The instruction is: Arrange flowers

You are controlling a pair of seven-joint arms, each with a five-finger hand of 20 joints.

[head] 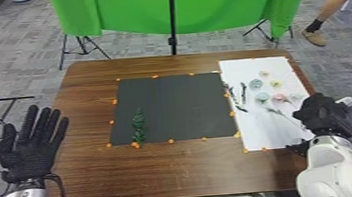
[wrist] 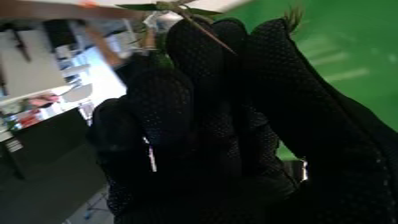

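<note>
Right hand (head: 317,110) pinches a leafy stem (wrist: 163,6) in the wrist view.

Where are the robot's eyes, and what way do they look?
Head view: on the robot's head, looking forward and down at the table and flowers; both arms come in at the bottom, with the left hand and right hand.
Right wrist view: on the right arm's wrist, looking up that hand's black glove towards its fingers, with a leafy sprig at the tips.
Both share: the right hand and the green cloth.
</note>
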